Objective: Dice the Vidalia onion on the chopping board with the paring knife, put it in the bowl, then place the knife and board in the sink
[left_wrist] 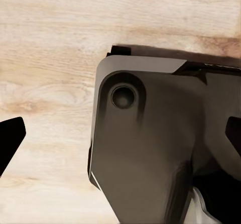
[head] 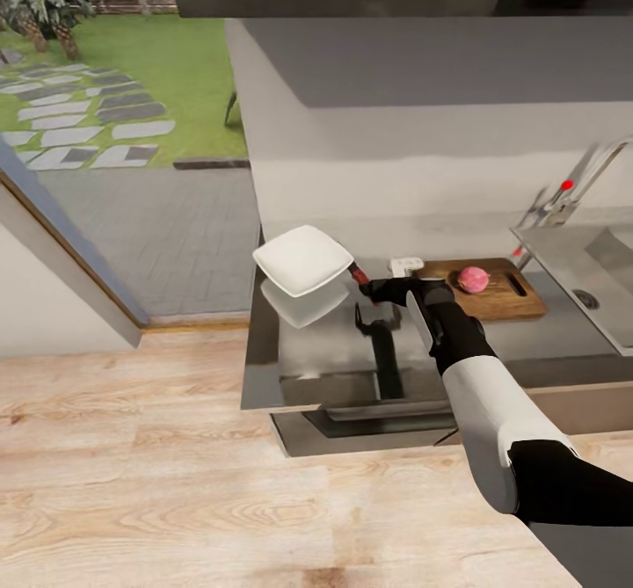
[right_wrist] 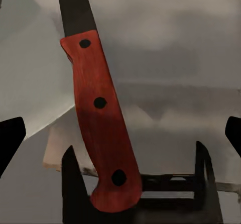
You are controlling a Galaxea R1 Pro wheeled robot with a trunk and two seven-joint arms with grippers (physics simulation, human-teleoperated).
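Garden: at far left beyond the glass, grass and stepping stones; trees cut off at the frame top.
Floor: pale wood planks, under the countertop's front edge.
Left gripper: dark fingertips at the frame edges in the left wrist view, wide apart, nothing between them; a grey robot part below, over the floor.
Bowl: white, squarish, just left of the right fingers; reflection beneath it on the countertop.
Paring knife: red handle lying on the countertop between the right fingers, nearer one finger; blade cut off by the frame; in the head view, a red end barely visible beside the bowl.
Right gripper: fingers apart, straddling the handle; contact hard to judge.
Chopping board: right of the fingers, pinkish onion resting on it.
Sink: far right, basin cut off by the frame; tap with red dot.
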